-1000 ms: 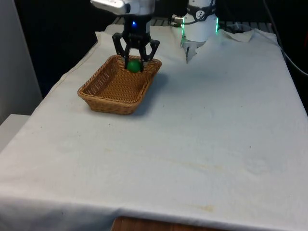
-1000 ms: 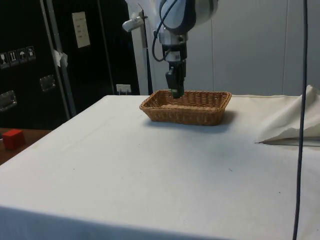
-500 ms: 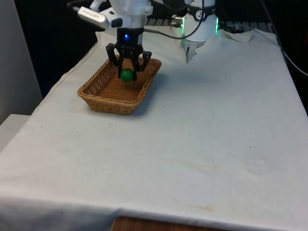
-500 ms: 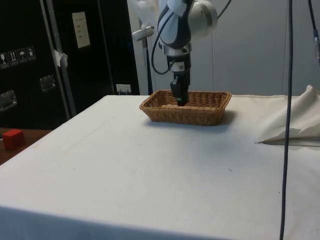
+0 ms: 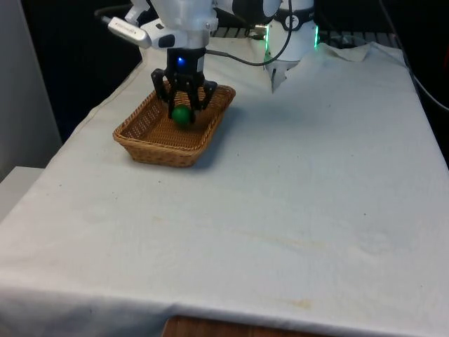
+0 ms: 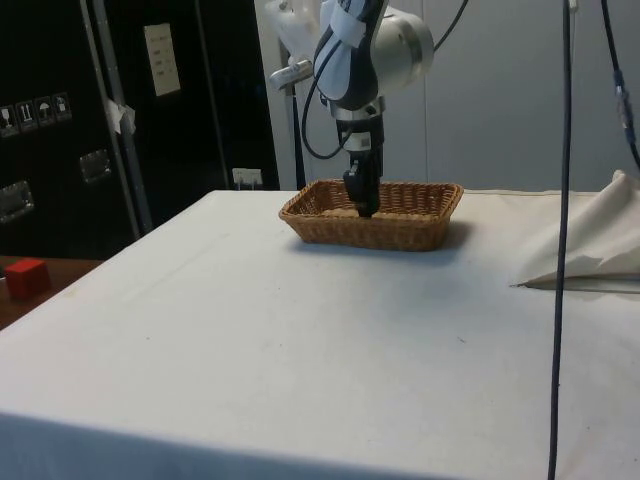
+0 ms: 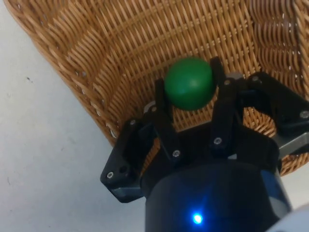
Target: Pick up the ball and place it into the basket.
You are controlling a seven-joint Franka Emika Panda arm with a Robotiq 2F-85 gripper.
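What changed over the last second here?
The gripper, shut on the green ball, moved from the basket's far rim toward the front view's left and lower, over the basket's inside. The ball was not let go. The basket stayed put.

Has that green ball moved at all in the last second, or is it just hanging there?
Yes. Held in the pincer, the green ball has shifted toward the front view's left and lower, from the basket's far rim to over its middle.
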